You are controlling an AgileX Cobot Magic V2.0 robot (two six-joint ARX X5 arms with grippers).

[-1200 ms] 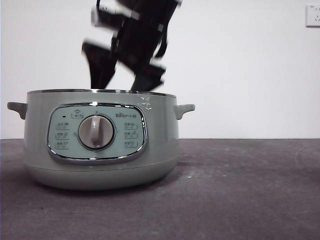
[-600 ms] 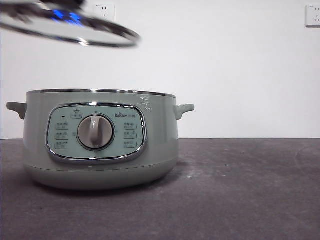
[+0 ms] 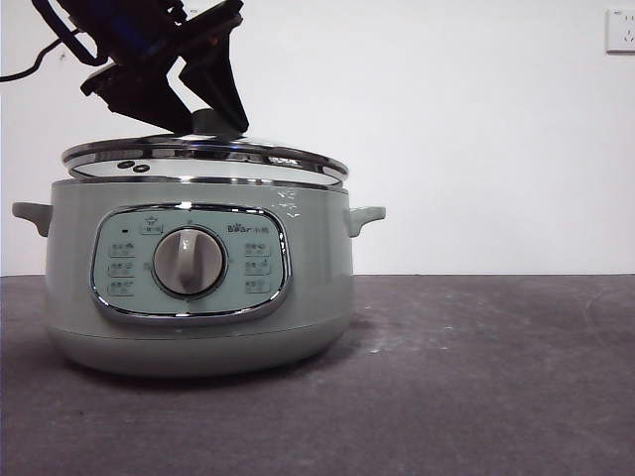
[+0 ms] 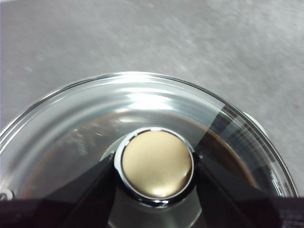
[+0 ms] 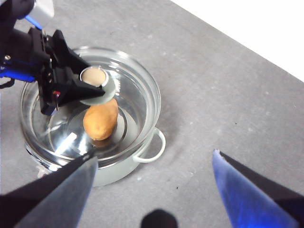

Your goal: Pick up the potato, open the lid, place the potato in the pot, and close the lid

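Note:
The pale sage-green pot [image 3: 198,288] stands at the left of the table. My left gripper [image 3: 203,124] is shut on the knob [image 4: 156,164] of the glass lid [image 3: 198,159] and holds it low over the pot's rim. The lid is slightly tilted, with its right edge at the rim. The orange-brown potato [image 5: 100,118] lies inside the pot [image 5: 154,149] and shows through the lid [image 5: 135,90] in the right wrist view. My right gripper [image 5: 152,190] is open and empty, high above the table beside the pot. It is out of the front view.
The dark grey table [image 3: 476,377] stretches to the right of the pot. A white wall with a socket [image 3: 621,30] stands behind. A black cable [image 3: 30,69] hangs from the left arm.
A second ago a dark open gripper hung over the uncovered pot, then left. Half a second ago the lid was high at the upper left. It has come down over the pot's rim.

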